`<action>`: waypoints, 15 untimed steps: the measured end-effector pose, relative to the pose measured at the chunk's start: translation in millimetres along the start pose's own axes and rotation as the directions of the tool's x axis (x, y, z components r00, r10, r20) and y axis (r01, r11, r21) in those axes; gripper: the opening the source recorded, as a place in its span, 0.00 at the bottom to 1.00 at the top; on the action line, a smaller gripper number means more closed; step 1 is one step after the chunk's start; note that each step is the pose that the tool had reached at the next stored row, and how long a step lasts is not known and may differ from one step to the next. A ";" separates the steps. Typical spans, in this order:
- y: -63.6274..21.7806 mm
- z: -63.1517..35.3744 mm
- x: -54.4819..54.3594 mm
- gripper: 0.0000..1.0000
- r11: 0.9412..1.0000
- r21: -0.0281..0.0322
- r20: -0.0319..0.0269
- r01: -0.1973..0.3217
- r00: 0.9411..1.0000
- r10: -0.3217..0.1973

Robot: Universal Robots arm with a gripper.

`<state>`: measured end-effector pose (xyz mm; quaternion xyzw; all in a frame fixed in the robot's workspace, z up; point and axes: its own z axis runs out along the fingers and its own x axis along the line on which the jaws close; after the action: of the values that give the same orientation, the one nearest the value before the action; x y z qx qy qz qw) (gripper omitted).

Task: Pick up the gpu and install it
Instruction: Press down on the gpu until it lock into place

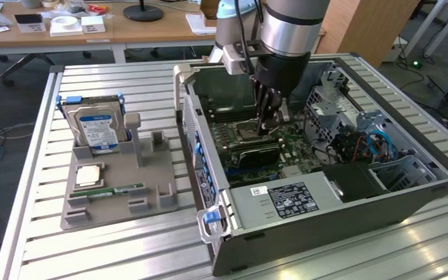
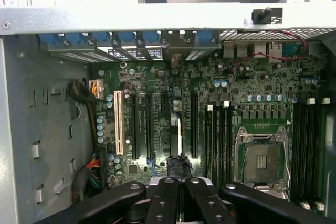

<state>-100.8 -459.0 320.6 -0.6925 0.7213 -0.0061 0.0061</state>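
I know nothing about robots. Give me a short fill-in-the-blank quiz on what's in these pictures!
1. The gripper reaches down inside the open computer ___.
2. The hard drive standing in the grey holder has a ___ label.
3. The gripper's jaws are ___.

Missing words: case; blue; shut.

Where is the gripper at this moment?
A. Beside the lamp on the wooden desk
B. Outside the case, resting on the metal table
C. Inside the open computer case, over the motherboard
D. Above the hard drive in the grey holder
C: the gripper reaches down into the open computer case, just above the motherboard and its slots.
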 end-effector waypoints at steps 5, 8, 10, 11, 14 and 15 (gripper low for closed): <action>1.3 0.4 -0.7 0.11 1.000 0.000 0.000 0.000 1.000 0.000; 3.5 0.7 -1.8 0.11 1.000 0.000 0.000 -0.001 1.000 0.001; 4.2 1.8 -2.4 0.11 1.000 0.000 0.000 -0.001 1.000 0.001; 4.1 3.0 -2.5 0.11 1.000 0.000 0.000 -0.001 1.000 0.001; 4.4 7.4 -2.7 0.11 1.000 0.000 0.000 -0.002 1.000 0.002; 4.5 8.8 -2.7 0.11 1.000 0.000 0.000 -0.003 1.000 0.003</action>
<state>-105.0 -456.2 311.7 -0.6915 0.7224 -0.0061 0.0062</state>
